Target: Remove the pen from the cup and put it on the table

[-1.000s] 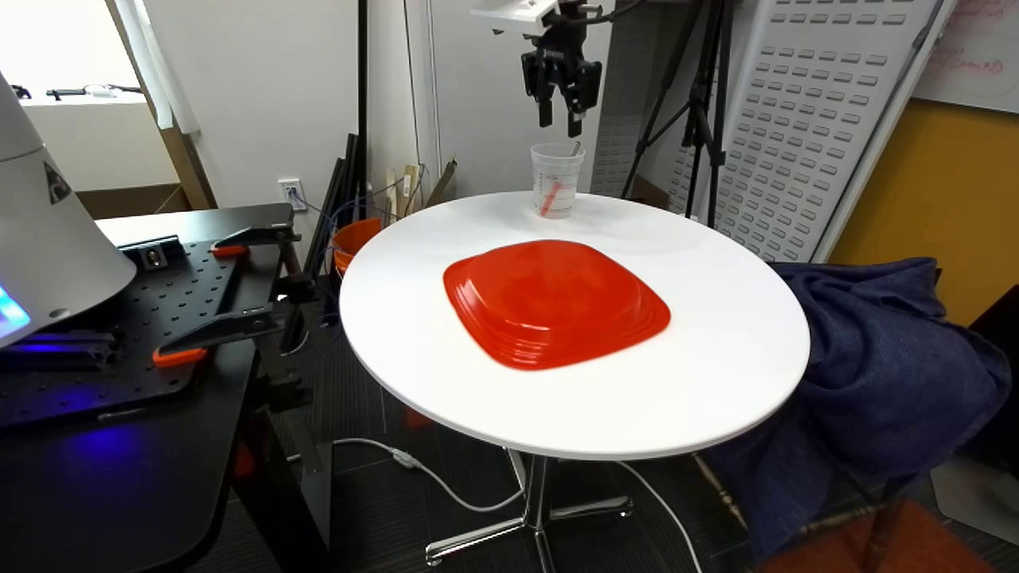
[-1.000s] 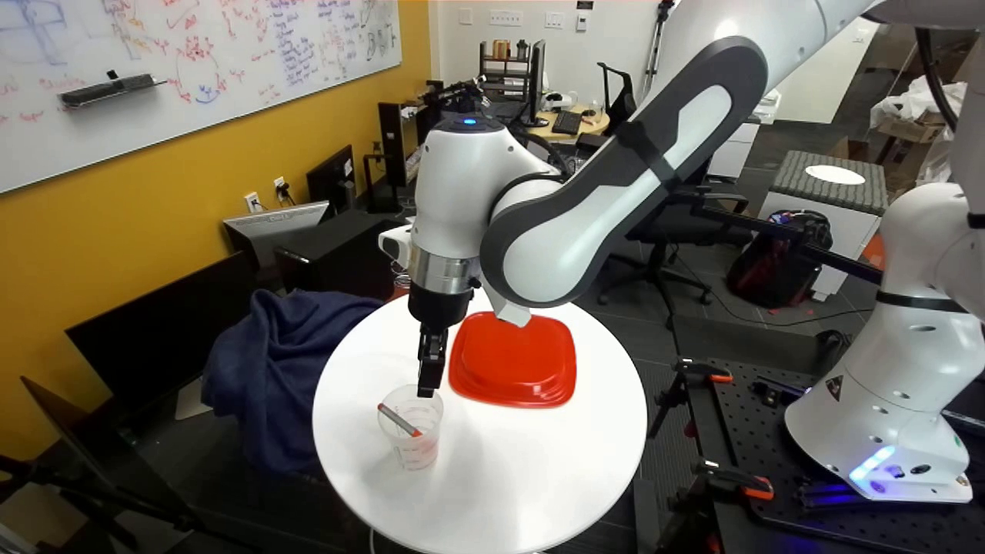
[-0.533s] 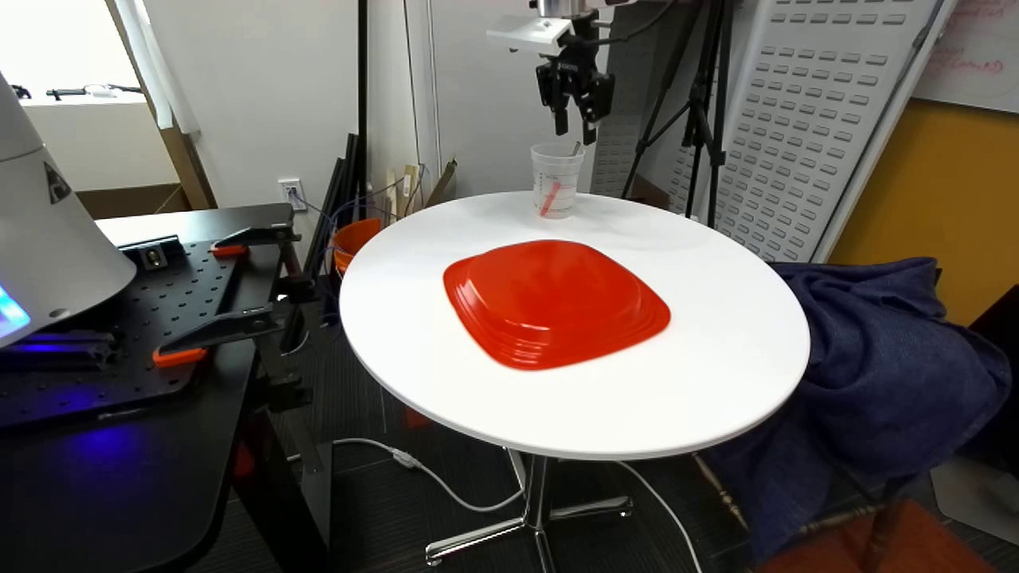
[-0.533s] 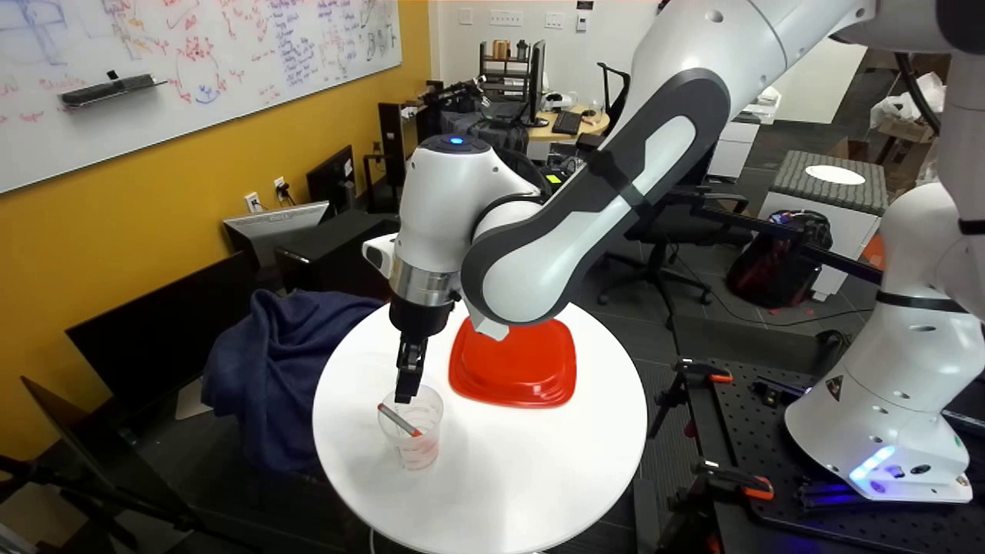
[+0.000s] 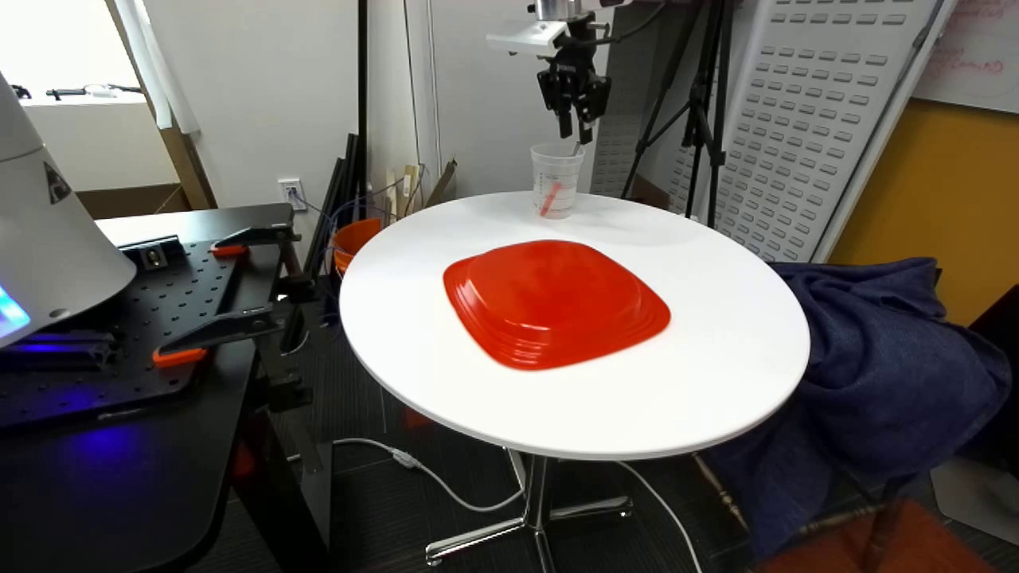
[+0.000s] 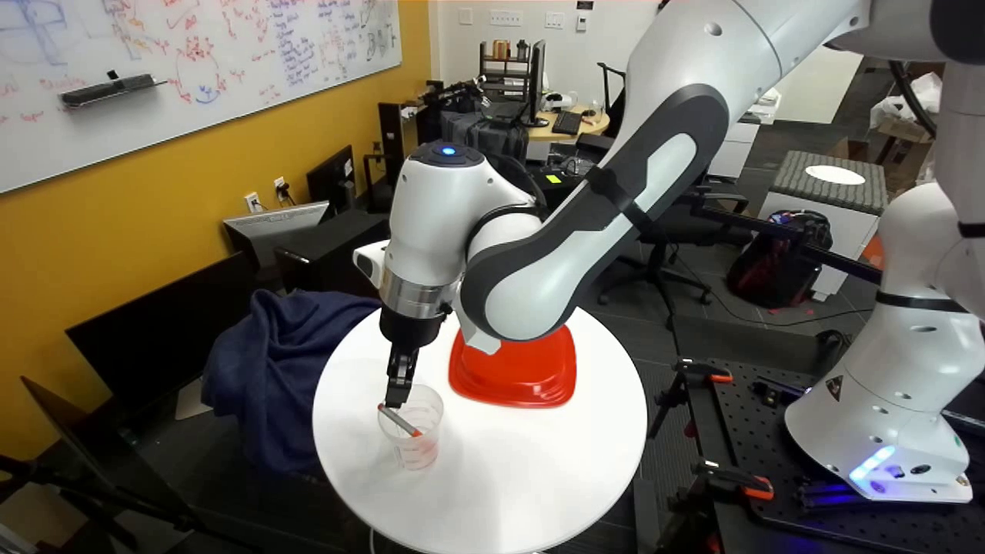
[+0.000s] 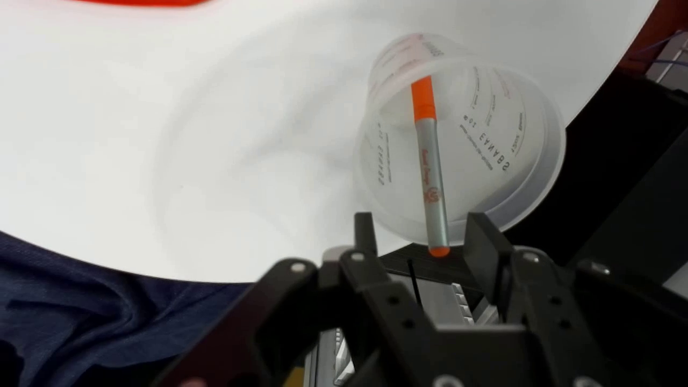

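- pen (image 7: 431, 166): leaned in cup (image 7: 473, 145), ungrasped.
- gripper (image 7: 422, 231): newly shifted towards pen's raised end; stood spread, wrist view showing gaps left and right.
- next: pinch seemed near.

The table (image 5: 732, 342) is seen from above and across, toward a tripod (image 5: 700, 94), in an exterior view, the red plate (image 5: 557, 294) nearer than the cup (image 5: 557, 181). In an exterior view from the opposite side, steeper and taking in a whiteboard (image 6: 192, 69), the cup is nearer. Both show table, red plate and cup. Close in, the wrist view peers down past the tool (image 7: 416, 231) into the cup.
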`<action>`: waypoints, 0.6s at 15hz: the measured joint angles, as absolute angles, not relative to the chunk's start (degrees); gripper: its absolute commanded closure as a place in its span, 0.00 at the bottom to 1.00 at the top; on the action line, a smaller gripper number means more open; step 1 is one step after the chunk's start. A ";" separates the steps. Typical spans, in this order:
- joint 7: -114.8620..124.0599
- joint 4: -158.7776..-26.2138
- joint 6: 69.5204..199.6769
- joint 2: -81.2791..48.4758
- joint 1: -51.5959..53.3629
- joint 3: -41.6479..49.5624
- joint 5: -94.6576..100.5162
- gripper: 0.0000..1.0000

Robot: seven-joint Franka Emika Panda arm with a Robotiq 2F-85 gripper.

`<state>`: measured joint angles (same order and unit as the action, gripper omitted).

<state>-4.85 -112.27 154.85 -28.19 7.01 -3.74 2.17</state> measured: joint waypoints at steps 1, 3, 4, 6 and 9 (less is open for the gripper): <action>-3.82 -112.24 154.85 -28.19 7.41 -3.56 2.60 0.55; -1.92 -112.23 154.85 -28.19 8.15 -3.25 3.49 0.54; -1.40 -112.23 154.85 -28.19 8.38 -3.24 3.68 0.53; -0.53 -112.23 154.85 -28.19 8.78 -3.23 3.80 0.55; -0.22 -112.23 154.85 -28.19 8.97 -3.23 3.80 0.60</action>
<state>-0.22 -112.23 154.85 -28.19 8.97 -3.23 3.80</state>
